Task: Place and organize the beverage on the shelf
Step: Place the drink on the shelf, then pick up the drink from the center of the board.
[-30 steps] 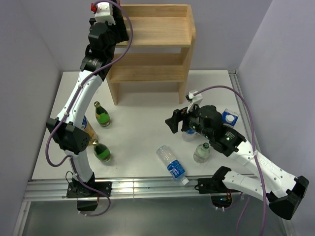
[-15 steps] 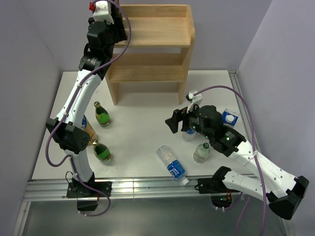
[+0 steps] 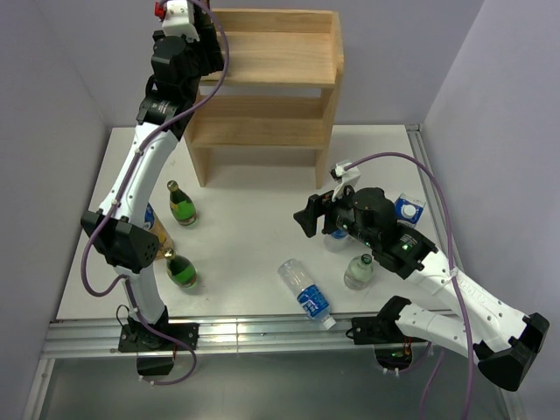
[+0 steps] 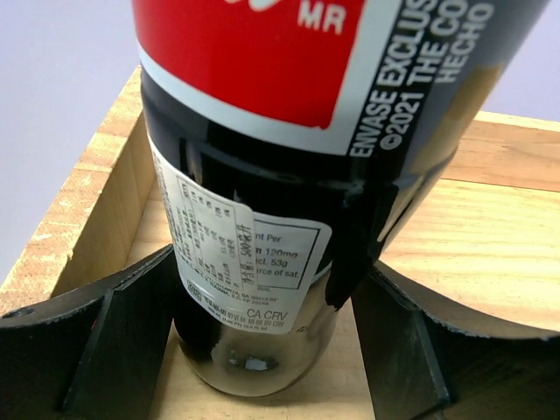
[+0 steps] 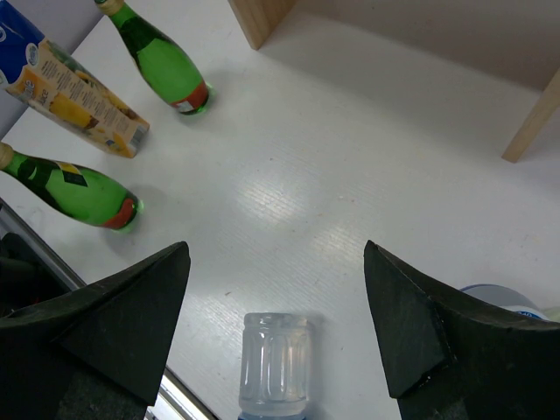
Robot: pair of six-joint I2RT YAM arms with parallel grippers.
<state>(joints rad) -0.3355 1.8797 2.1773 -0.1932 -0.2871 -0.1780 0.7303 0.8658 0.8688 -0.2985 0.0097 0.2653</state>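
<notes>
Left claw (image 3: 208, 51), top view: it has shifted slightly leftward over the light wooden three-tier shelf (image 3: 280, 52) in the last second, which suggests final positioning. The right claw (image 3: 308, 219) is unmoved, spread and empty.

Left wrist view: the claw opens around a dark cola bottle with red label (image 4: 262, 175), filled with dark liquid. Its base is at the top board's left corner; contact is unclear.

Right wrist view: a clear plastic bottle (image 5: 274, 363), apparently empty, lies below the parted jaws.
</notes>
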